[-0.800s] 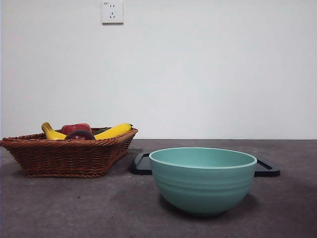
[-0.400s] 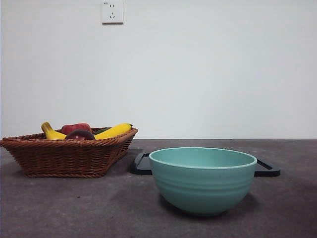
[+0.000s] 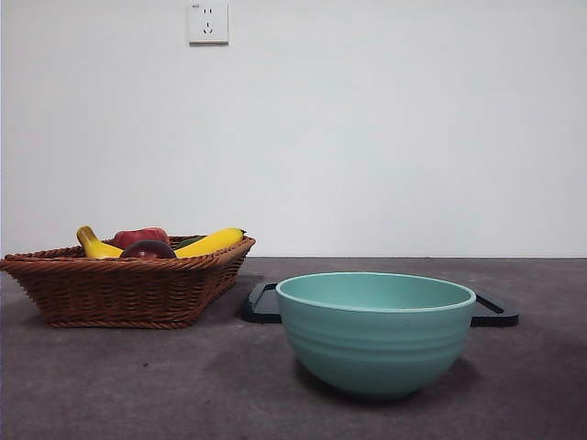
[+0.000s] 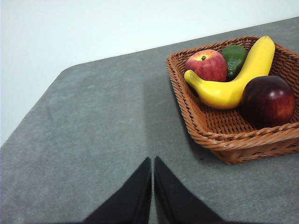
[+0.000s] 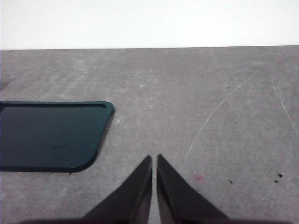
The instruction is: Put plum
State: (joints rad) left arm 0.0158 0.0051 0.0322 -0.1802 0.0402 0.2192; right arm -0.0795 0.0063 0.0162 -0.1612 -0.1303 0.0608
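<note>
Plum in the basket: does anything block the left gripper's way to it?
Only the basket rim lies between the left gripper and the plum. The banana sits beside it; its top is uncovered.

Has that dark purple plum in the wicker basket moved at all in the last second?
No. The glossy dark maroon plum sits in the same spot against the brown wicker basket's rim, beside the yellow banana.

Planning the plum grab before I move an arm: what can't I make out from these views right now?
- Plum: in the front view the basket wall hides all but its top; the left wrist view shows it whole.
- Green fruit: partly behind the banana in the left wrist view.
- Black tray: cut off by the right wrist picture's edge; the teal bowl covers its middle in the front view.
- Bowl's inside bottom: below its rim.
</note>
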